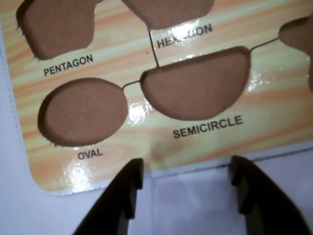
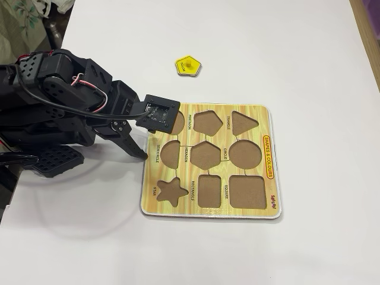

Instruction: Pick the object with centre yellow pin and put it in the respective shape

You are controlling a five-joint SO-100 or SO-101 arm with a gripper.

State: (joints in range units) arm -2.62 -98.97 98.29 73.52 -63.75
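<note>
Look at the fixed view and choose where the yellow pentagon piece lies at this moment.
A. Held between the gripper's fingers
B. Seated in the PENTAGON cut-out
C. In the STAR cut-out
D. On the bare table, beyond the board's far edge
D: the yellow pentagon piece lies flat on the white table, apart from the shape board, while the gripper is open and empty in the wrist view.
</note>
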